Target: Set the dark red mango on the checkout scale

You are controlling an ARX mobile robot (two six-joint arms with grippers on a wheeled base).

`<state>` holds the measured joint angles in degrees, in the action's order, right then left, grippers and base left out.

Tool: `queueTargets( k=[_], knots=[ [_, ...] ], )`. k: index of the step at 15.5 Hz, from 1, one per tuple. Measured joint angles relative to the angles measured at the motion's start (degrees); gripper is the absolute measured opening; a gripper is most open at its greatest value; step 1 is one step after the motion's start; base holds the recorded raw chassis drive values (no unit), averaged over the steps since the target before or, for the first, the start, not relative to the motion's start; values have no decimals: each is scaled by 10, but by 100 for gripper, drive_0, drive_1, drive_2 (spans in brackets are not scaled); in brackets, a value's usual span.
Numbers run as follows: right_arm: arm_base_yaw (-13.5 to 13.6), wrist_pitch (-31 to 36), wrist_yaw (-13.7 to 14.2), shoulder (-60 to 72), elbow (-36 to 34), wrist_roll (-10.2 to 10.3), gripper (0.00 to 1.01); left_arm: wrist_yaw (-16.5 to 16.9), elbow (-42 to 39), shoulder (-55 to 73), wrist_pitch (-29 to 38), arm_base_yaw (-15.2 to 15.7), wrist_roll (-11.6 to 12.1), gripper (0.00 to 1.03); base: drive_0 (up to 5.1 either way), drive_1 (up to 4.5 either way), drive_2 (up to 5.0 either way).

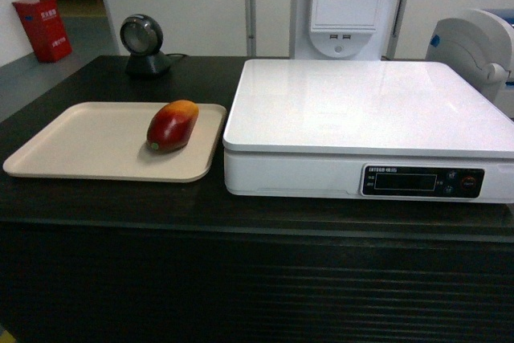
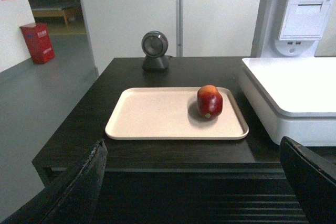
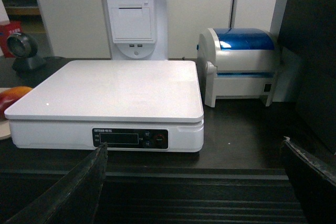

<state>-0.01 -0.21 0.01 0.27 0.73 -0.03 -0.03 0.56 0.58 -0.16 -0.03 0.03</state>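
Observation:
The dark red mango [image 1: 172,125] lies on a beige tray [image 1: 72,146] on the left of the dark checkout counter [image 1: 241,206]; the left wrist view shows the mango [image 2: 210,101] at the tray's right side. The white scale [image 1: 369,106] stands to the right of the tray with nothing on its platform [image 3: 115,87]. My left gripper [image 2: 192,150] is open, back in front of the counter's ribbed face, well short of the tray. My right gripper [image 3: 194,153] is open too, before the counter in front of the scale. Neither gripper shows in the head view.
A round black barcode scanner [image 1: 143,44] stands behind the tray. A white receipt kiosk [image 1: 349,6] rises behind the scale, and a white printer with a blue lid [image 3: 241,64] sits to its right. A red box [image 1: 42,28] stands on the floor at far left.

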Motion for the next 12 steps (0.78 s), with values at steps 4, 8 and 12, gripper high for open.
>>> queueTargets(
  k=[4, 8, 12],
  knots=[
    [0, 0, 0, 0, 0, 0, 98, 0, 0, 0, 0, 0, 0, 98, 0, 0, 0],
    [0, 0, 0, 0, 0, 0, 98, 0, 0, 0, 0, 0, 0, 98, 0, 0, 0],
    [0, 0, 0, 0, 0, 0, 98, 0, 0, 0, 0, 0, 0, 98, 0, 0, 0]
  ],
)
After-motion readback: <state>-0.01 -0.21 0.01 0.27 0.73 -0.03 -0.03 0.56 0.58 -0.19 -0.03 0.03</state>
